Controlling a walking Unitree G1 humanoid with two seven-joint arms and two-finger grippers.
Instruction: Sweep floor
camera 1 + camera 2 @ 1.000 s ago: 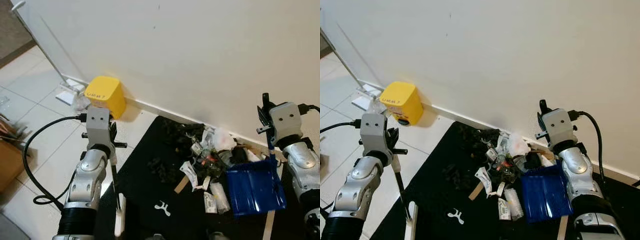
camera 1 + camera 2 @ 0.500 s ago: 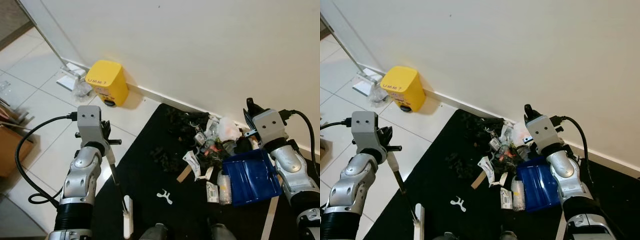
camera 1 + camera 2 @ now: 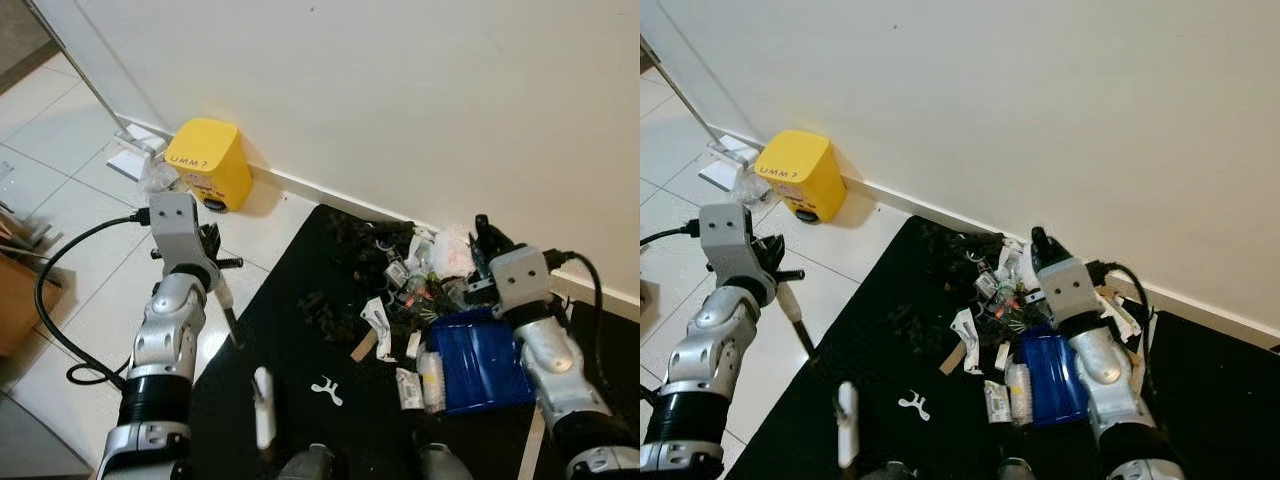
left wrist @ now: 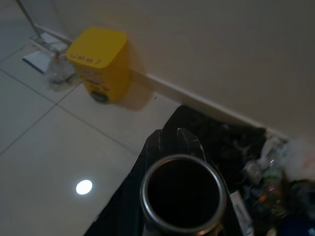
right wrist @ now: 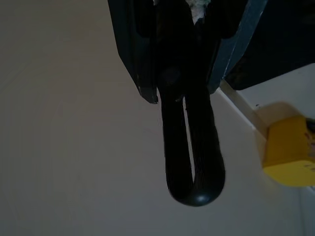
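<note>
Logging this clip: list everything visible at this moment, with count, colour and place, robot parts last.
Yellow bin: one, yellow, on the tiles against the wall, on the robot's left.
Black mat: one, black, on the floor by the wall, under the litter.
Litter pile: many pieces, mixed white, black and brown, on the mat near the wall.
Dustpan: one, blue, on the mat right of the pile, held by the right gripper.
White clip-shaped scrap: one, white, alone on the mat nearer the robot.
Broom: one, dark stick with a white head low on the mat, held by the left gripper.
Wall: white, with a white skirting.
Left gripper: over the tiles at the mat's left edge.
Right gripper: by the wall, above the dustpan.
</note>
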